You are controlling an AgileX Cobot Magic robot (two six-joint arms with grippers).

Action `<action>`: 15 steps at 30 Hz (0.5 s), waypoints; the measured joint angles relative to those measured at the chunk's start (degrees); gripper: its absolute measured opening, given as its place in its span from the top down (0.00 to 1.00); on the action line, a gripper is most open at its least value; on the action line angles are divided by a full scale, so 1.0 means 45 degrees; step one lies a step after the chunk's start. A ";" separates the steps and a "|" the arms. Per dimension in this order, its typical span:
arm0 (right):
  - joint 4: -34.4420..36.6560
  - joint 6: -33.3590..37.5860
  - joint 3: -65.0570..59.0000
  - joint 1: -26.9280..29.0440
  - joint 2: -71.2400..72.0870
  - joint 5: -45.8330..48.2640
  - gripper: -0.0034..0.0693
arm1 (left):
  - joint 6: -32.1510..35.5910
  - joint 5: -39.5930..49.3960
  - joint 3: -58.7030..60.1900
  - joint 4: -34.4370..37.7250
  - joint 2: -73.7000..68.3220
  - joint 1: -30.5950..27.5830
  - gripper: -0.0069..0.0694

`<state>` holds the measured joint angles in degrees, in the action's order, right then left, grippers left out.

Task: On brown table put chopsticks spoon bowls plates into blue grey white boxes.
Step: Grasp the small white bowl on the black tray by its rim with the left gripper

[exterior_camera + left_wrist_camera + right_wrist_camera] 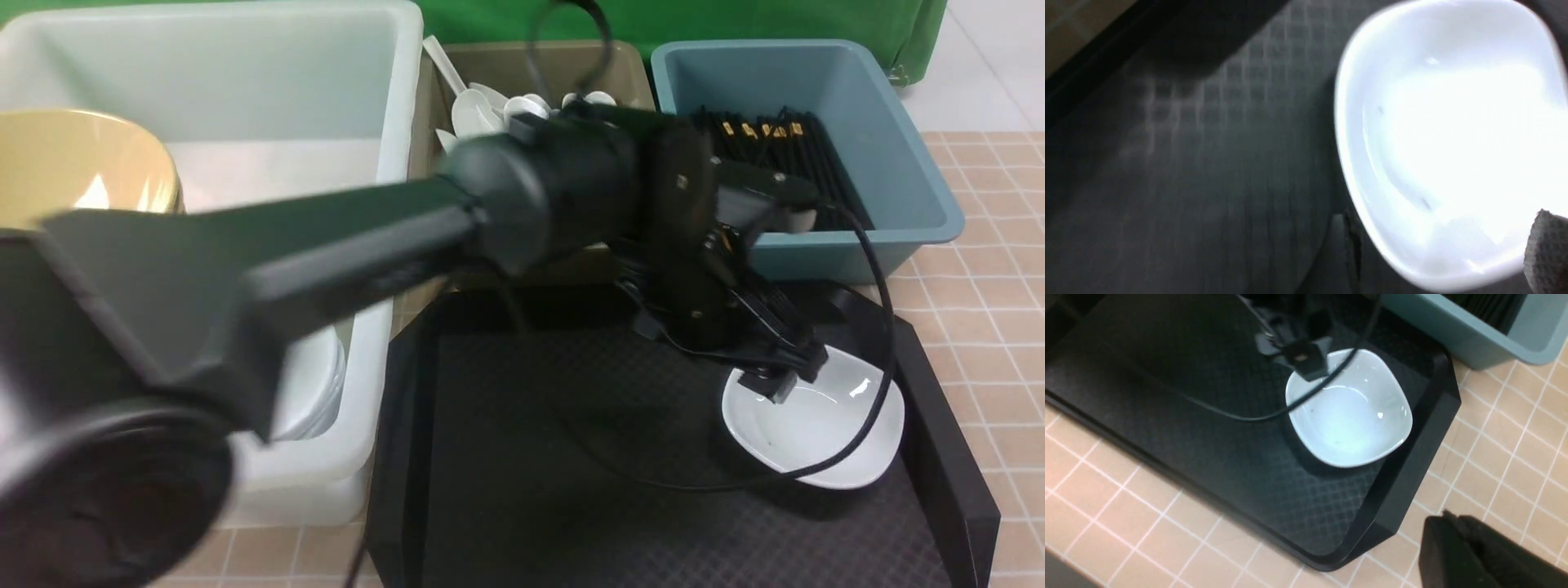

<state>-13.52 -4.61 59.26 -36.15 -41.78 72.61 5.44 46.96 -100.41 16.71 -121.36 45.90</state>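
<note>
"What's on the tiled counter (pixel 1004 327)?"
"A black tray (pixel 522 457), one white plate (pixel 849 425) near its edge."
"The left hand (pixel 1439 241)?"
"Wide open, holding nothing; closing off-centre could tip the plate."
"And the right hand?"
"Shut; whether it's empty, I can't tell."

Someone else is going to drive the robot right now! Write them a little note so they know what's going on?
Left gripper: open at the white plate's rim, nothing gripped yet.
Right gripper: shut.
Chopsticks: in the blue box.
Spoons: in the grey box.
Yellow bowls and some white dishes: in the big white box.
Left to do: the plate on the black tray.
</note>
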 joint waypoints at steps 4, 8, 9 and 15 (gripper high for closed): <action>0.0120 -0.0046 -0.0465 0.0000 0.0300 0.0013 0.89 | 0.0011 0.0000 -0.1026 -0.0178 -0.1513 -0.0012 0.23; 0.0187 -0.0046 -0.0820 0.0000 0.0300 -0.0010 0.89 | 0.0011 -0.0099 -0.1521 -0.0022 -0.2143 0.0012 0.27; 0.0202 -0.0046 -0.0898 0.0000 0.0300 -0.0010 0.89 | 0.0011 -0.0174 -0.1566 0.0014 -0.2174 0.0028 0.30; 0.0230 0.0025 -0.1101 0.0000 0.0300 -0.0130 0.89 | 0.0174 -0.0218 -0.1715 0.0049 -0.2264 0.0207 0.78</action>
<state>-12.49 -4.50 54.31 -36.15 -40.43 72.02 6.23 45.98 -108.13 16.93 -131.55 46.83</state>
